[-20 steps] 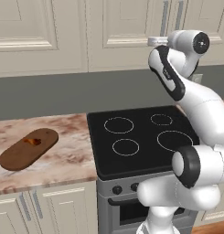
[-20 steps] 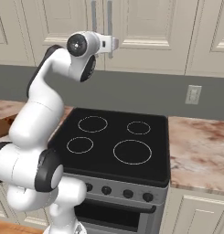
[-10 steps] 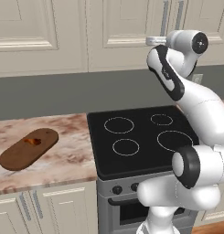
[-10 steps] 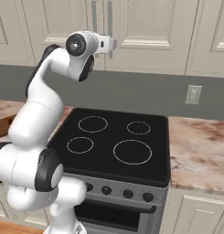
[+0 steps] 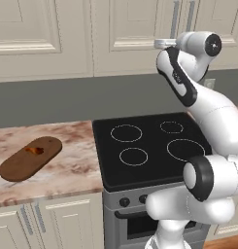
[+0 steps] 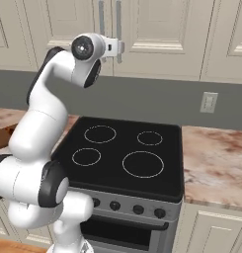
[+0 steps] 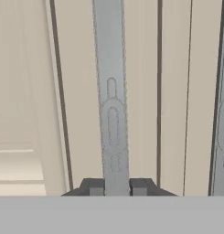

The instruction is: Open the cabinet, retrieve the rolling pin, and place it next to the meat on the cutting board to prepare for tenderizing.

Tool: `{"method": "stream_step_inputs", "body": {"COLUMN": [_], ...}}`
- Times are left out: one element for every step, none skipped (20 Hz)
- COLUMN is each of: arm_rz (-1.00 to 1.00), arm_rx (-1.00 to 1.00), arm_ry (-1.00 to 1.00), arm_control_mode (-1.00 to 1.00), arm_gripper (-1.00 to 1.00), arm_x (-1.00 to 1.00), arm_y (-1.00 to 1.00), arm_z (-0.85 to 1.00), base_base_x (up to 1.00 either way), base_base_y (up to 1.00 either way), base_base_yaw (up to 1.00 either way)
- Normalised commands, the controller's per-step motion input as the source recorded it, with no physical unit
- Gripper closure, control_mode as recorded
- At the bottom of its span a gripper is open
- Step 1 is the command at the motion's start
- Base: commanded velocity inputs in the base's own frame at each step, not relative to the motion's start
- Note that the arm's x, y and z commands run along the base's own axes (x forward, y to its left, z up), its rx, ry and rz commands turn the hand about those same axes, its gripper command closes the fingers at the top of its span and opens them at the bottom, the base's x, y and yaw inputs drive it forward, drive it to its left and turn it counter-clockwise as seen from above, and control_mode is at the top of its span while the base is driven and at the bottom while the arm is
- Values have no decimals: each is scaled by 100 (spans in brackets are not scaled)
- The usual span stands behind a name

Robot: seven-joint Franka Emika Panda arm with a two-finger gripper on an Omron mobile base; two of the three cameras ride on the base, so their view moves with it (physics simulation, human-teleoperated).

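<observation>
I am clamping my gripper (image 7: 117,186) on the grey handle (image 7: 111,91) of the cabinet (image 5: 135,34), whose doors are sitting closed, so the rolling pin is lying unseen and everything else remains. The left base view is showing the meat (image 5: 35,150) waiting on the cutting board (image 5: 16,168), which the hand view lacks.

Ahead of me a black stove (image 5: 149,148) sits at 12 o'clock, marbled counter (image 6: 216,160) at 3 and 9 o'clock, a grey wall (image 5: 67,99) behind, a white socket (image 6: 208,102) at 2 o'clock
</observation>
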Motion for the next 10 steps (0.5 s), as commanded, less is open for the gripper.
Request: {"method": "stream_step_inputs", "body": {"arm_rz": [2, 2, 2, 2, 3, 4, 4, 3, 1, 0], "arm_rx": [0, 0, 0, 0, 0, 0, 0, 0, 0, 0], "arm_ry": [6, 6, 5, 5, 4, 3, 2, 2, 2, 2], "arm_control_mode": [-100, -100, -100, -100, -100, -100, -100, -100, -100, -100], "arm_gripper": [100, 100, 100, 100, 100, 100, 100, 100, 100, 100], "arm_x": [7, 6, 7, 8, 11, 12, 12, 12, 15, 18], "arm_y": [16, 16, 13, 10, 4, 0, 0, 2, 5, 8], "arm_z": [0, 0, 0, 0, 0, 0, 0, 0, 0, 0], "base_base_x": [0, 0, 0, 0, 0, 0, 0, 0, 0, 0], "base_base_y": [0, 0, 0, 0, 0, 0, 0, 0, 0, 0], "base_base_yaw": [0, 0, 0, 0, 0, 0, 0, 0, 0, 0]}}
